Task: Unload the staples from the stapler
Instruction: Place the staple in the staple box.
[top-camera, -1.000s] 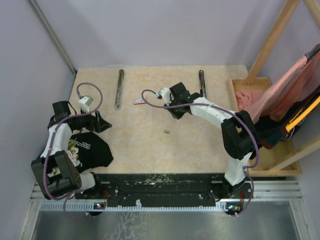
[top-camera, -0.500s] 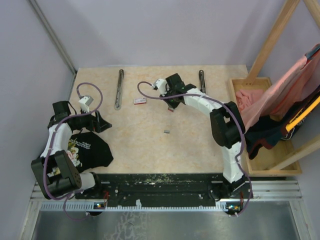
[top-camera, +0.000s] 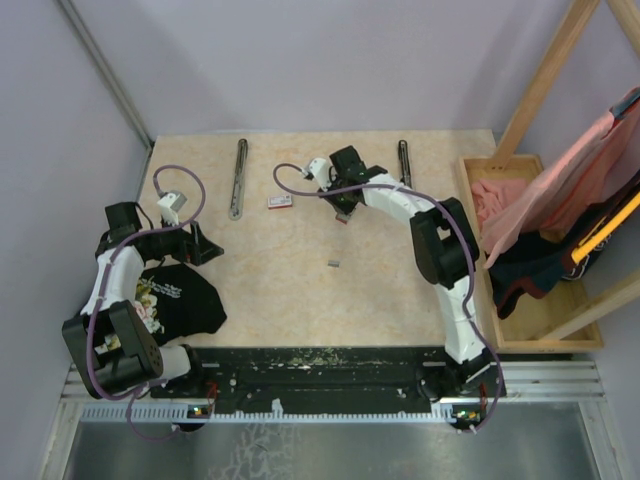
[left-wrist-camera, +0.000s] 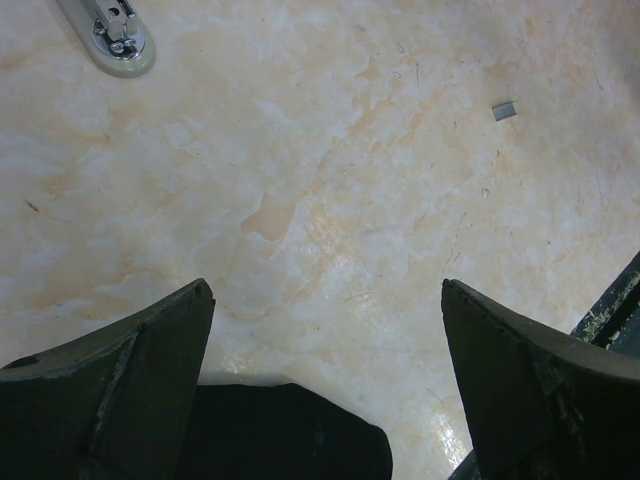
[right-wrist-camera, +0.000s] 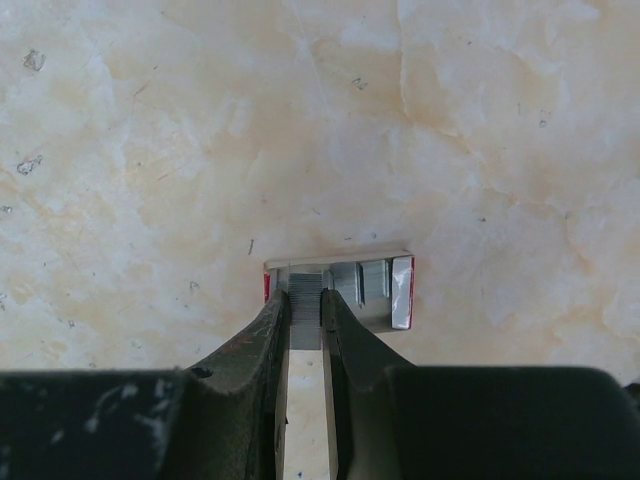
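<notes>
Swung mainly toward the back since a second ago, our right hand clamps a thin grey metallic staple strip, near the small red-and-white box on the beige marbled surface; our left hand stands wide apart.

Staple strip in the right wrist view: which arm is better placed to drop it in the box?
Right. The right tool grips the strip at the open box; the left tool hangs open, far off beside the black cloth.

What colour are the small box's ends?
Red, on the small box, with a white rim; right wrist view.
</notes>
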